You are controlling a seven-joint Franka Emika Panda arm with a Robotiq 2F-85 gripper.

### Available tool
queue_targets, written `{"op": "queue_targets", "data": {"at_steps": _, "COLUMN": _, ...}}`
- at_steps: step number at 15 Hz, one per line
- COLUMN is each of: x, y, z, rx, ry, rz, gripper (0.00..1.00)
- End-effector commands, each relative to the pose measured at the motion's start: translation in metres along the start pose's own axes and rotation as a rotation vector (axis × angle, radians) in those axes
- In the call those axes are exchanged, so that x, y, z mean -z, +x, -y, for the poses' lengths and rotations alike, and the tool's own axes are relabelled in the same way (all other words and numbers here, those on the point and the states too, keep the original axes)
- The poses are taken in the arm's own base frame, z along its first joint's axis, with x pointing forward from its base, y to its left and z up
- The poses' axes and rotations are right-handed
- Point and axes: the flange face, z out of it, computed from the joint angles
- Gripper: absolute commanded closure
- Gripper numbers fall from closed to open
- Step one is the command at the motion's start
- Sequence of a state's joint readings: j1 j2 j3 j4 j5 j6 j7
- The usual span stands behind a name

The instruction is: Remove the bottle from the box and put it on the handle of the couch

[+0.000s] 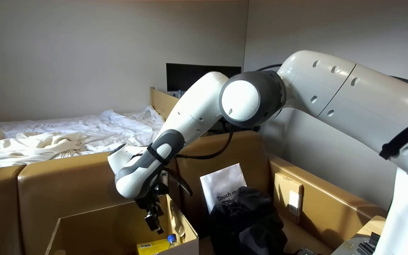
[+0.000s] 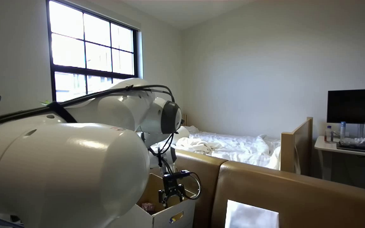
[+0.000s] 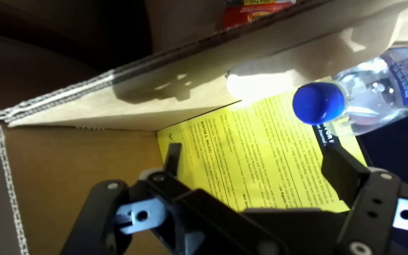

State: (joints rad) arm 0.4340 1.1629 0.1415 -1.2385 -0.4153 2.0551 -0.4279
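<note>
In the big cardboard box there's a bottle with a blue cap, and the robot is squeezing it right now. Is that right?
Not the squeezing part: the gripper is open and holding nothing, as the wrist view shows. The rest is right: the bottle with the blue cap is in the cardboard box.

Pincer (image 3: pixel 254 157) downward, wide agape.

window (image 2: pixel 97 56): overexposed | box (image 3: pixel 197 97): white glare, shadows | wrist view: upper-left dark
</note>
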Motion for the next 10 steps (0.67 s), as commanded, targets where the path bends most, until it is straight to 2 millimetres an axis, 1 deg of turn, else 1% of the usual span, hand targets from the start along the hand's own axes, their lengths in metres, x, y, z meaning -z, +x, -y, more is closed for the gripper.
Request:
{"op": "queue_targets", "data": {"at_steps": 1, "x": -0.006, "y": 0.007, "z": -0.010, "rx": -0.056, "ry": 0.002, "rz": -0.083, "gripper": 0.00}}
{"op": "queue_targets", "data": {"at_steps": 4, "x": -0.011, "y": 0.014, "z": -0.014, "rx": -0.051, "ry": -0.034, "rz": -0.134, "gripper": 0.00}}
{"op": "queue_targets", "data": {"at_steps": 5, "x": -0.014, "y": 0.014, "z": -0.016, "rx": -0.051, "ry": -0.012, "rz": -0.158, "gripper": 0.00}}
{"op": "queue_targets", "data": {"at_steps": 9, "x": -0.024, "y": 0.015, "z": -0.005, "rx": -0.057, "ry": 0.033, "rz": -0.144, "gripper": 0.00}}
{"op": "queue_targets", "data": {"at_steps": 10, "x": -0.027, "y": 0.012, "z": -0.003, "rx": -0.059, "ry": 0.047, "rz": -0.136, "gripper": 0.00}}
